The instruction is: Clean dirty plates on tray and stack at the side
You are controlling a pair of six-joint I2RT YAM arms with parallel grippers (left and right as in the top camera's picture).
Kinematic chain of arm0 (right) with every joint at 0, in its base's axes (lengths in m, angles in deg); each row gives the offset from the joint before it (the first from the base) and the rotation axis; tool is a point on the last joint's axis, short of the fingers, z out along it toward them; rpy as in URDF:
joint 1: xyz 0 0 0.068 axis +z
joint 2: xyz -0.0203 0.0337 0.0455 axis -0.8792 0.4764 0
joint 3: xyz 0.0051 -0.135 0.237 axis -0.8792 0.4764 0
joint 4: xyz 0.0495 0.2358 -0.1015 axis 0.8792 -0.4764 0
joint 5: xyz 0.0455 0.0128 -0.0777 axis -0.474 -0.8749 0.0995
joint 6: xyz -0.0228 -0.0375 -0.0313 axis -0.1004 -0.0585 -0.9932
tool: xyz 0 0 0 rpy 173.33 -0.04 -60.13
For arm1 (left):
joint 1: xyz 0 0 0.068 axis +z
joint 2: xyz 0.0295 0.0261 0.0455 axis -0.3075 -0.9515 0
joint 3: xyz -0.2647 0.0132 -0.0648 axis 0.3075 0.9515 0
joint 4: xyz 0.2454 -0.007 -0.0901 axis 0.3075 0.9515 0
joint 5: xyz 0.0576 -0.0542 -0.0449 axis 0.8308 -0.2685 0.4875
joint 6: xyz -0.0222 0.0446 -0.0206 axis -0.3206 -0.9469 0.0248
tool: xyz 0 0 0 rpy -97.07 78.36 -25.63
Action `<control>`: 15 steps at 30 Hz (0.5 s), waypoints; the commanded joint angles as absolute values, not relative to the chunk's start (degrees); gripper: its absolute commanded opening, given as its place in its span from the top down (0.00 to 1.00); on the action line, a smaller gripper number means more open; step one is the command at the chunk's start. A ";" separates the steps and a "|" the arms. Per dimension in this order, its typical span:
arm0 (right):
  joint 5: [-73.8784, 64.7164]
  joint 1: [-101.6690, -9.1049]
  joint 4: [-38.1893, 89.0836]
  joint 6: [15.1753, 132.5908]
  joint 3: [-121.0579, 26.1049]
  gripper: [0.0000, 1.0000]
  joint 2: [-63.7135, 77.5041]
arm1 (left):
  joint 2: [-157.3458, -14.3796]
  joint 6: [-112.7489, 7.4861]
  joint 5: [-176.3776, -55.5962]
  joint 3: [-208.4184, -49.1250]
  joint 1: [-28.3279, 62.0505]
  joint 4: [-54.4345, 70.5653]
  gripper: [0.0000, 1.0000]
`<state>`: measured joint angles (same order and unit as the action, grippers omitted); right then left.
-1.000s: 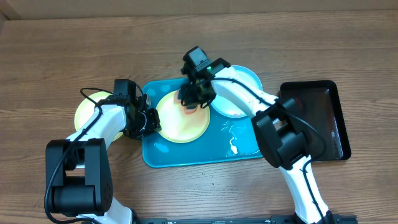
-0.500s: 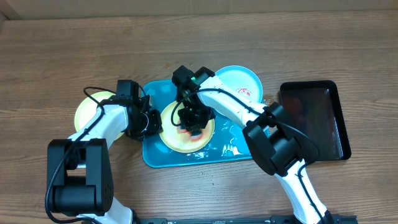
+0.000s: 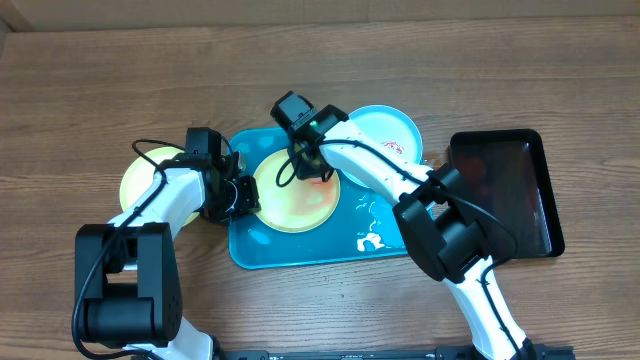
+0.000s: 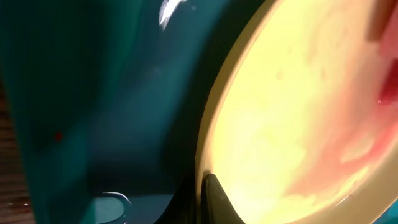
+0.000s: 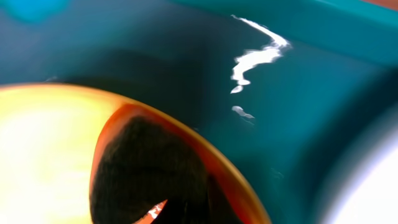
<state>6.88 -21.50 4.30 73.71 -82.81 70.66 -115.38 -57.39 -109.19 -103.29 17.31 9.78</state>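
A yellow-green plate (image 3: 290, 195) with a red smear near its far right rim lies on the turquoise tray (image 3: 300, 250). My left gripper (image 3: 243, 195) is shut on its left rim; in the left wrist view the gripper (image 4: 202, 199) pinches the plate (image 4: 292, 106). My right gripper (image 3: 310, 160) presses a dark sponge (image 5: 149, 168) on the plate's far right part, over the smear. The light blue plate (image 3: 385, 135) with red marks sits at the tray's far right corner. A second yellow-green plate (image 3: 140, 175) lies on the table left of the tray.
A black rectangular tray (image 3: 510, 190) stands on the table to the right. Shiny water streaks (image 3: 372, 240) lie on the turquoise tray's right front part. The table around is bare wood.
My right gripper swept with the sponge from the plate's far right to its middle and back to the far right. The plate shifted slightly in my left gripper's hold.
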 commanded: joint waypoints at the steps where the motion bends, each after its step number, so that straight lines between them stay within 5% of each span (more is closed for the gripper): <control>1: -13.27 -21.91 6.57 71.72 -81.08 0.96 72.98 | -116.15 -58.26 -107.05 -102.63 17.64 10.02 0.96; 9: -20.22 -21.85 -4.49 68.57 -80.80 0.96 72.98 | -116.15 -58.24 -106.83 -102.65 17.64 10.00 0.96; 15: -11.67 -22.33 -13.08 67.04 -82.59 0.96 72.00 | -115.73 -57.78 -103.55 -103.75 17.62 12.29 0.96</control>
